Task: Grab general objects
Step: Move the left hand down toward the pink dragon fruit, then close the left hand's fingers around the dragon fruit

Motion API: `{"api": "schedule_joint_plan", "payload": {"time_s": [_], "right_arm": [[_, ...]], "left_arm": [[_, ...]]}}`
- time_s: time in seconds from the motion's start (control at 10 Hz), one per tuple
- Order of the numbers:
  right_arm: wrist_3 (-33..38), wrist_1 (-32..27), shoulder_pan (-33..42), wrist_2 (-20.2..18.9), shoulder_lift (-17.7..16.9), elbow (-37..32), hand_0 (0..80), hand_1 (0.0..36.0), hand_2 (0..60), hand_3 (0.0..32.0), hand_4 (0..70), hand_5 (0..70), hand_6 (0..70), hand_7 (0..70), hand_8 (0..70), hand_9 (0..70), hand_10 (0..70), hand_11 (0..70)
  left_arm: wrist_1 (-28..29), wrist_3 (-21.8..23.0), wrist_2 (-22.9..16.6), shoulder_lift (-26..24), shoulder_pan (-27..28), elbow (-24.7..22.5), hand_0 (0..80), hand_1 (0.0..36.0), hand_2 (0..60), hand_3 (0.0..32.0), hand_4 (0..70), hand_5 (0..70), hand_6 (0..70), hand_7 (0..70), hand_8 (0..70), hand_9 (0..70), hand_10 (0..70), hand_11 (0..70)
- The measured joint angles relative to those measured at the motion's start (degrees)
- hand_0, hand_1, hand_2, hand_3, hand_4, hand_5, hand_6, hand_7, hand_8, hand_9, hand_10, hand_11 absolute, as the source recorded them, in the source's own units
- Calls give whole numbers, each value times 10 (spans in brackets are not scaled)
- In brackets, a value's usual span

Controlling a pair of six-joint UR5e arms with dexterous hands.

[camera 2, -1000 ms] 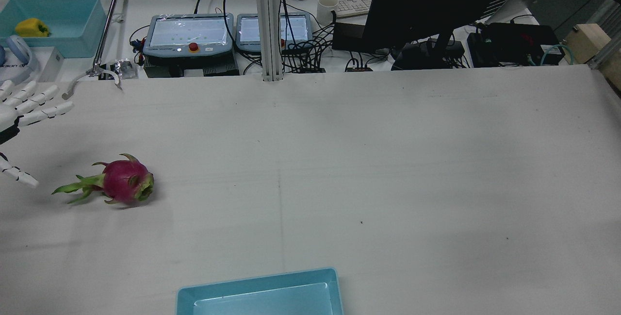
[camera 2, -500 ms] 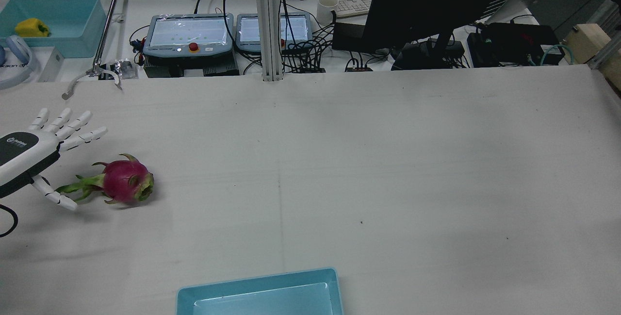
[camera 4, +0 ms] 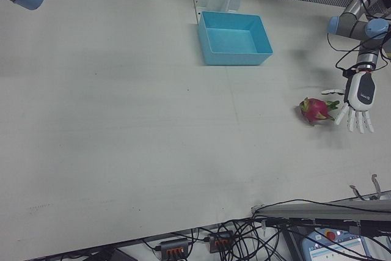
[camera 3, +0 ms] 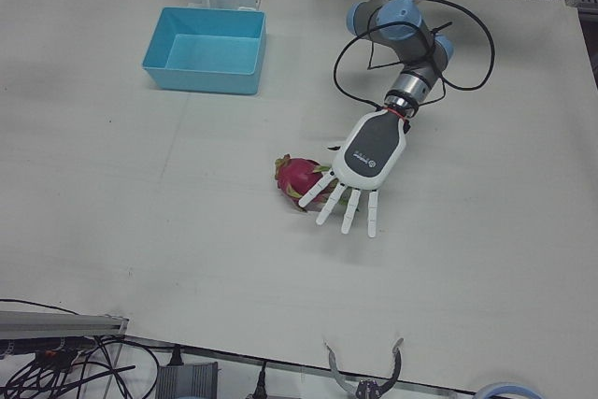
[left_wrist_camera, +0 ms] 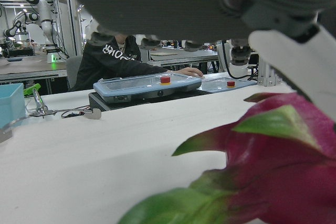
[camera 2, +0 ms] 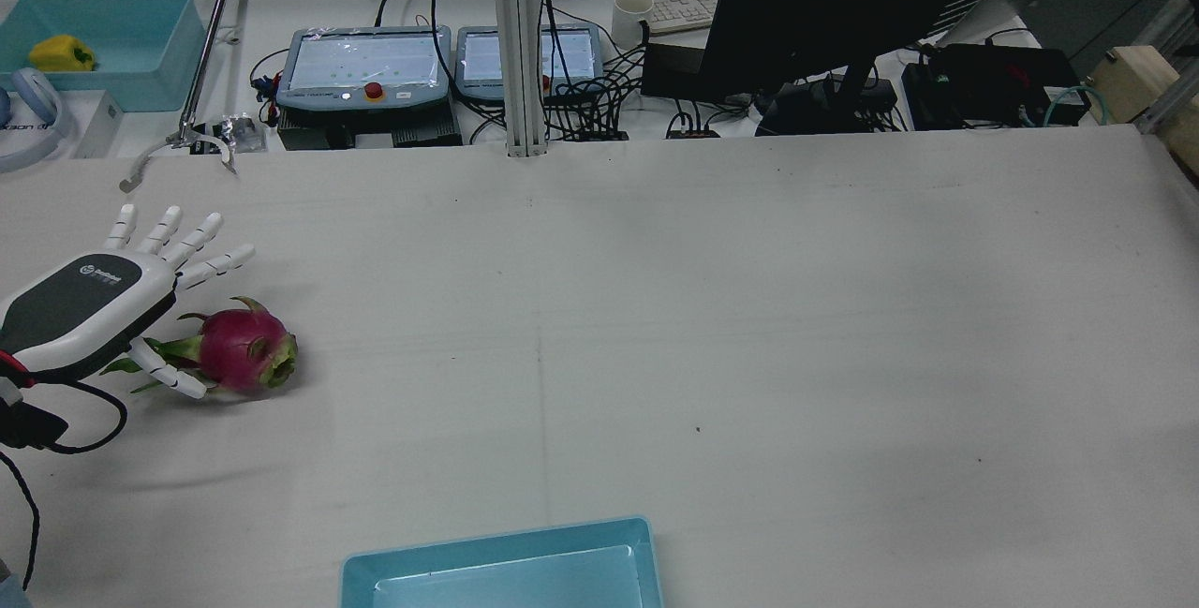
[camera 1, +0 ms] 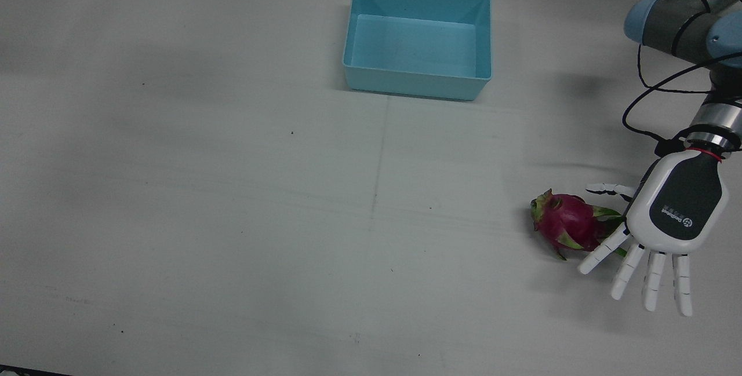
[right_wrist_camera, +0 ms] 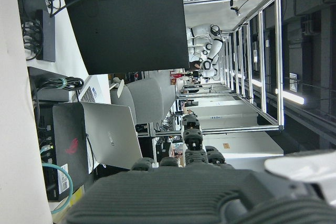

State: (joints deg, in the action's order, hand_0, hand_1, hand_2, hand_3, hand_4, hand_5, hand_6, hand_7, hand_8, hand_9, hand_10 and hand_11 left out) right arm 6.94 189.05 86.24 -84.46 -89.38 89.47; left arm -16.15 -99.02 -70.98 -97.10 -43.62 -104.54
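We are looking across the wide white tabletop [camera 1: 232,219], where the blue bin [camera 1: 417,40] is sitting well apart from the action. Our left hand [camera 1: 672,214] is hovering palm-down with its fingers [camera 1: 652,280] spread, holding nothing, over the leafy end of the dragon fruit [camera 1: 565,226], which is lying on its side just beside it. To grasp well, we are judging the palm should centre over the round body, not the soft leaves, before closing. The right hand is open, still and empty.

On my table I count one dragon fruit [camera 1: 565,225] and one blue bin [camera 1: 417,40]; only one hand [camera 1: 666,228] of mine is over it.
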Motion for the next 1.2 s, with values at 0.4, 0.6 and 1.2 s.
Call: {"api": "schedule_joint_plan", "payload": {"time_s": [0.4, 0.6, 1.2], "right_arm": [[0, 0, 0, 0, 0, 0, 0, 0, 0, 0, 0, 0, 0, 0, 0, 0, 0, 0], [0, 0, 0, 0, 0, 0, 0, 0, 0, 0, 0, 0, 0, 0, 0, 0, 0, 0], [0, 0, 0, 0, 0, 0, 0, 0, 0, 0, 0, 0, 0, 0, 0, 0, 0, 0]], "left_arm": [[-43, -28, 75, -23, 66, 12, 445, 136, 152, 246, 0, 0, 0, 0, 2, 0, 0, 0], [-54, -32, 80, -24, 71, 13, 443, 137, 155, 214, 0, 0, 0, 0, 2, 0, 0, 0], [-46, -78, 83, -33, 71, 12, 402, 82, 92, 0, 36, 329, 0, 0, 58, 0, 0, 0]]}}
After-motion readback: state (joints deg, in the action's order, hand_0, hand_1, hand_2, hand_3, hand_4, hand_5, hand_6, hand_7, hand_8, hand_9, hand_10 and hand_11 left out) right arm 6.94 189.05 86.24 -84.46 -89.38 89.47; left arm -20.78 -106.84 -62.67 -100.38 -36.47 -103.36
